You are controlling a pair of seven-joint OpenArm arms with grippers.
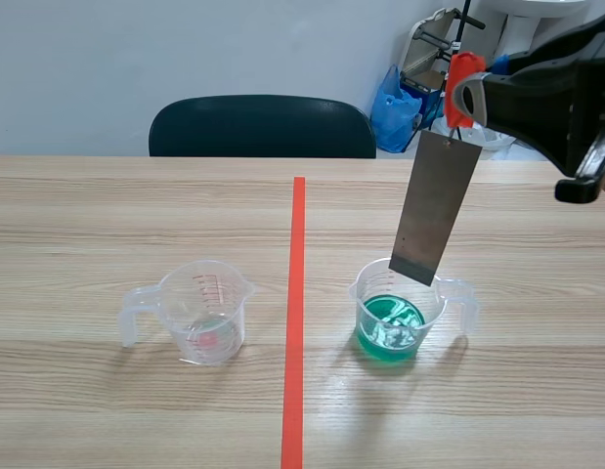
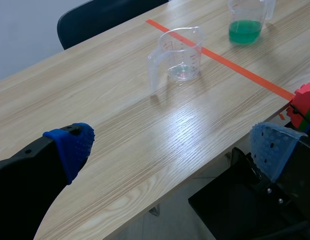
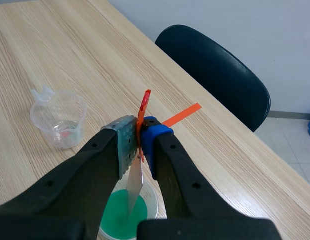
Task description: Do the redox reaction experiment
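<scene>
My right end effector (image 3: 140,142), clamped on the metal plate (image 1: 434,207), hangs it just above the cup of green liquid (image 1: 368,311); immersion apparently not yet done. My left end effector (image 2: 172,147) gapes wide.

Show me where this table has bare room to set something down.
Bare wood: left of the clear cup, between the cups along the tape line, and toward the chair. Crowded: over the green-liquid cup, where the right end effector holds a metal plate by an orange clip.
</scene>
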